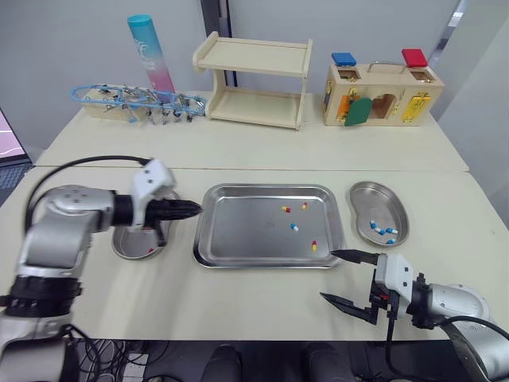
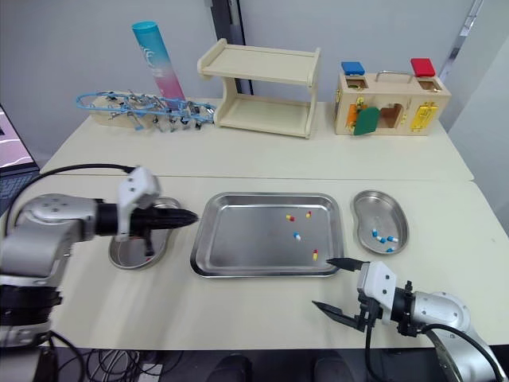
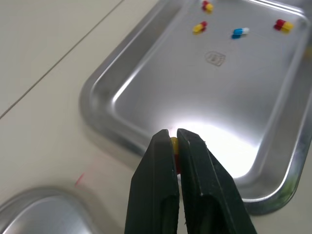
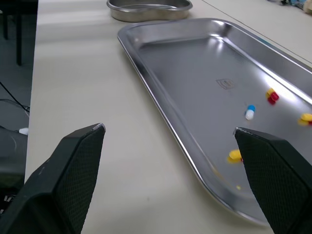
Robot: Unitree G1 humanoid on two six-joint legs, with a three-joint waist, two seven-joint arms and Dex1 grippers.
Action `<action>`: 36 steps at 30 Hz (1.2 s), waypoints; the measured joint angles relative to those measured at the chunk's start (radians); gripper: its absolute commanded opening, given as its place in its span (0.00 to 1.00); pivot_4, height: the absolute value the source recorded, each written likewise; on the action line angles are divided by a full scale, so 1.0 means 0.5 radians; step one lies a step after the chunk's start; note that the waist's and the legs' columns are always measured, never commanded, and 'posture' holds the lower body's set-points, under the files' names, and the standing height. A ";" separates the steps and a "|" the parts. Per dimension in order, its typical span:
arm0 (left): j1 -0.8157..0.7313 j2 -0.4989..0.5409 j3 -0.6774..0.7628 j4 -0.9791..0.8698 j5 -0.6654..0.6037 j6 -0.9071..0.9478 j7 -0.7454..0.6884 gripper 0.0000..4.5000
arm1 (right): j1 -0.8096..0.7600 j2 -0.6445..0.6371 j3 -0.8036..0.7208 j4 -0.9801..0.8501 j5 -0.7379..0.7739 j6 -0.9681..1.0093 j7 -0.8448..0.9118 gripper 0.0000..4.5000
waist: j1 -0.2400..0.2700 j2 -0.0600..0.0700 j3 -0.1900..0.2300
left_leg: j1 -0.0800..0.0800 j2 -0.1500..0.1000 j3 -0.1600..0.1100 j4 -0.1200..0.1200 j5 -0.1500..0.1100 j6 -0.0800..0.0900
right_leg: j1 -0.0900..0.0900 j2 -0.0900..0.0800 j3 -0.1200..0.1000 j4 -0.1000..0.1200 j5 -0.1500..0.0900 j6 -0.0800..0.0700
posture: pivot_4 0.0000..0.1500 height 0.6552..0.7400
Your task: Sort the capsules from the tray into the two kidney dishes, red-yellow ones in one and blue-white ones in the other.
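My left gripper (image 1: 195,209) hovers at the left edge of the steel tray (image 1: 238,231), shut on a red-yellow capsule (image 3: 173,145) that peeks out between its fingertips. Just below and behind it is the left kidney dish (image 1: 123,248), holding one red-yellow capsule (image 1: 150,251). Three red-yellow capsules (image 1: 286,209) (image 1: 304,205) (image 1: 313,246) and one blue-white capsule (image 1: 294,227) lie in the right half of the tray. The right kidney dish (image 1: 374,203) holds a few blue-white capsules (image 1: 386,231). My right gripper (image 1: 343,278) stands wide open off the tray's front right corner, with nothing in it.
On the rear table stand a wooden shelf (image 1: 254,83), a blue-pink tube (image 1: 151,52), a rack of blue clips (image 1: 135,102) and a wooden latch box (image 1: 382,95). A seam (image 1: 318,168) runs between the two tables.
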 measured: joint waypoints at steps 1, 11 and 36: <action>0.081 0.041 0.078 0.016 0.001 0.002 0.027 0.00 | -0.023 0.002 0.012 0.011 0.000 -0.009 0.005 1.00 | 0.000 0.000 0.000 | 0.000 0.000 0.000 -0.001 0.000 0.000 | -0.001 0.000 0.000 0.000 0.000 0.000 | 1.00 1.00; 0.436 0.031 0.480 0.003 -0.093 0.152 0.380 0.00 | -0.219 0.081 0.123 0.114 0.000 -0.017 0.036 1.00 | 0.025 -0.002 0.000 | -0.001 0.001 0.000 -0.001 0.000 0.000 | -0.002 0.000 -0.001 0.001 0.000 -0.001 | 1.00 1.00; 0.561 0.060 0.728 -0.101 -0.458 0.307 0.518 1.00 | -0.225 0.081 0.157 0.127 -0.006 -0.013 0.033 1.00 | 0.014 -0.001 0.000 | 0.000 0.001 0.000 -0.002 0.000 0.000 | -0.003 0.001 0.000 0.002 0.000 -0.001 | 1.00 1.00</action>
